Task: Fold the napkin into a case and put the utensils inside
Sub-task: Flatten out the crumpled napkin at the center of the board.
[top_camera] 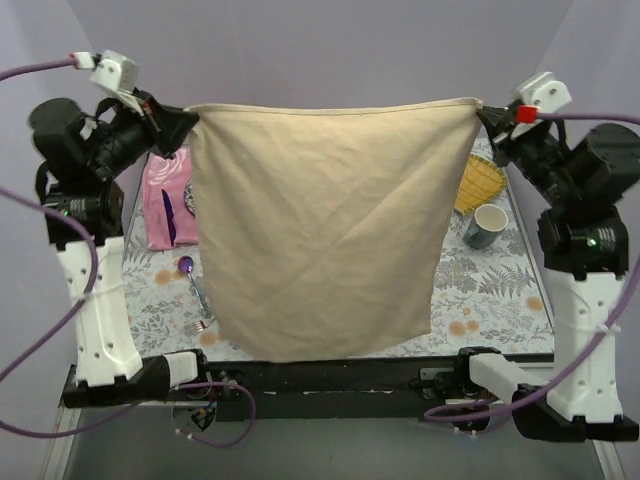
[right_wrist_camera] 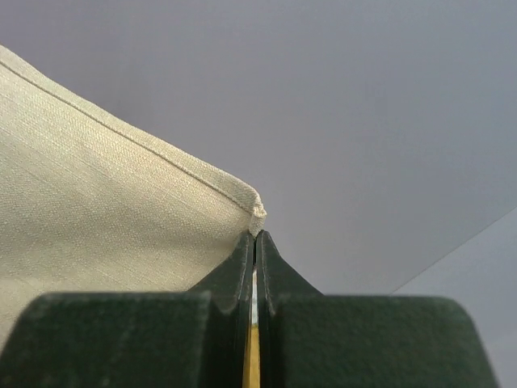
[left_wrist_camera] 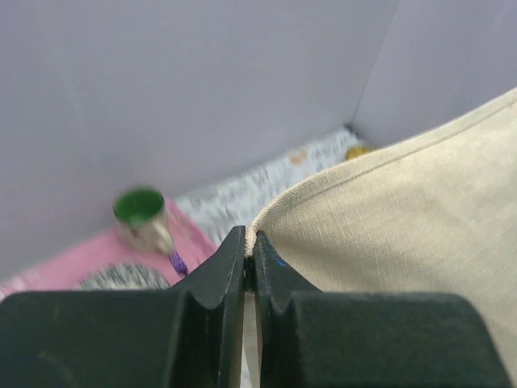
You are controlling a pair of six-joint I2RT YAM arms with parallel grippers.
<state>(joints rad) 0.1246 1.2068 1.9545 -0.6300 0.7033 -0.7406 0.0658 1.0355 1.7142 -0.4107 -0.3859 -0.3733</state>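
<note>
Hanging napkin stretched aloft, left fingers and right fingers each pinching a top corner, mug contents unclear

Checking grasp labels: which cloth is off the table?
The beige napkin, hanging spread between the left gripper and right gripper, each shut on a top corner. The pink cloth lies on the table.

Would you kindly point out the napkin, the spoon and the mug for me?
napkin point(top_camera: 320, 230), top external view, centre of the hanging cloth.
spoon point(top_camera: 186, 265), top external view, its purple bowl.
mug point(top_camera: 481, 236), top external view, its dark outer wall.
</note>
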